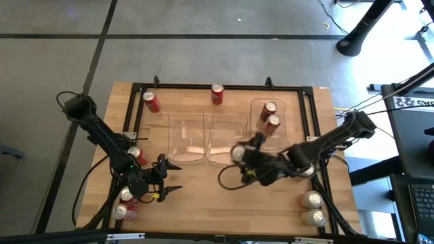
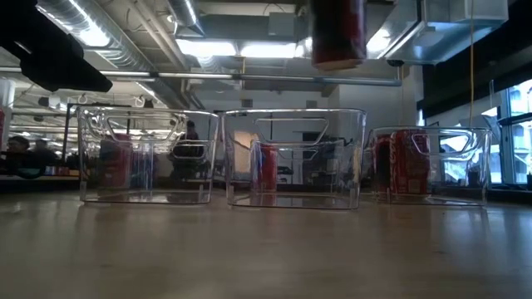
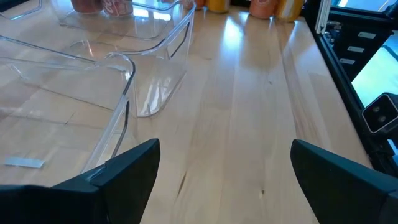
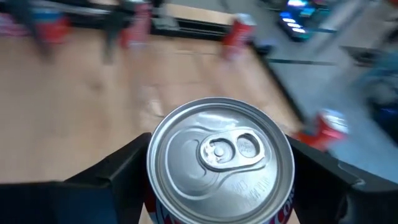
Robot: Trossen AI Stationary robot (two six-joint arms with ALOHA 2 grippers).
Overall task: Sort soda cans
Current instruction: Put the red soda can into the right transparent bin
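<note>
Red silver-topped soda can (image 4: 221, 165) pinched upright in right gripper (image 1: 239, 154) above clear plastic bins (image 1: 186, 141), presumably for drop-in; left gripper (image 1: 169, 179) spread, empty.

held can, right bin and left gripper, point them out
held can (image 4: 221, 149), right wrist view, on its silver top
right bin (image 1: 258, 108), high view, on its far rim
left gripper (image 1: 173, 177), high view, midway between its open fingertips

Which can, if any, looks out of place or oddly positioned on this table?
One: a red can at the table's far left lies tipped on its side, while the other cans stand upright. The can in the right end effector is simply being carried above the bins.
</note>
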